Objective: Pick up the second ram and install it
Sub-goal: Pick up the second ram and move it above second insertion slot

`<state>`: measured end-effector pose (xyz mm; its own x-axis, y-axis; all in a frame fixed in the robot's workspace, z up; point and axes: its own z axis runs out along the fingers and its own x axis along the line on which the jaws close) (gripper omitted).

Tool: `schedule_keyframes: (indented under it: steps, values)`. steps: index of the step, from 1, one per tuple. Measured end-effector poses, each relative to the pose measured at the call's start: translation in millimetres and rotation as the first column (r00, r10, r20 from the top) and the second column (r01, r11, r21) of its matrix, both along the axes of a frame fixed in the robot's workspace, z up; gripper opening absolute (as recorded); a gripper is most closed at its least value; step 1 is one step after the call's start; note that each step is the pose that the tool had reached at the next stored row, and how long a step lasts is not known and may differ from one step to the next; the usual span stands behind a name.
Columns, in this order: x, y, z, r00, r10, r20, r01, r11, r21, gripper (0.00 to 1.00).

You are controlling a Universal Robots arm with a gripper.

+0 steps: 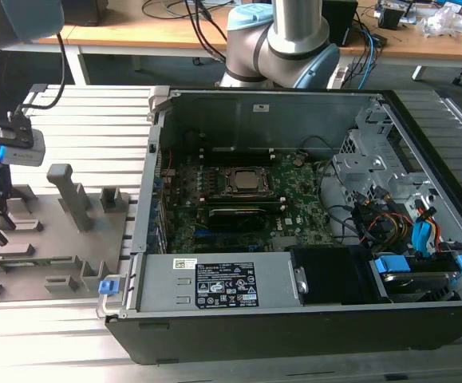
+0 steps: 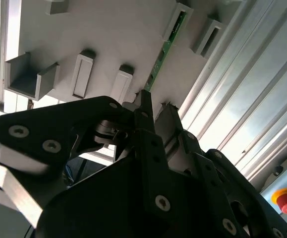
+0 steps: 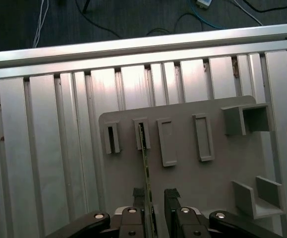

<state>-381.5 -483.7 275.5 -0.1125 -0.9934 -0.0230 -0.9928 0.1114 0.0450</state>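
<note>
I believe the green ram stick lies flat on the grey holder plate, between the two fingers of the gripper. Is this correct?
Not quite. The second ram does not lie flat: it stands on its edge, one end in a slot of the grey holder plate, as the first wrist view shows. Whether it is between the fingers of the gripper yet is unclear.

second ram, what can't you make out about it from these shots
Faces and chips of the second ram: it is edge-on in both wrist views, a thin green strip.
Its near end: hidden behind the gripper in both wrist views; the jaws are open, contact unclear.
Its far end: sunk in a slot of the grey holder, whose wall hides it.
Slots of the motherboard: exterior view, too small to tell which are filled.
</note>
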Motion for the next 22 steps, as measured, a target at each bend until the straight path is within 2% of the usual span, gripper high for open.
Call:
schedule_keyframes:
  steps: [22]
  values:
    - [0.0,-1.6,-21.8,1.0,0.0,-0.0001,0.0,1.0,0.0,0.3]
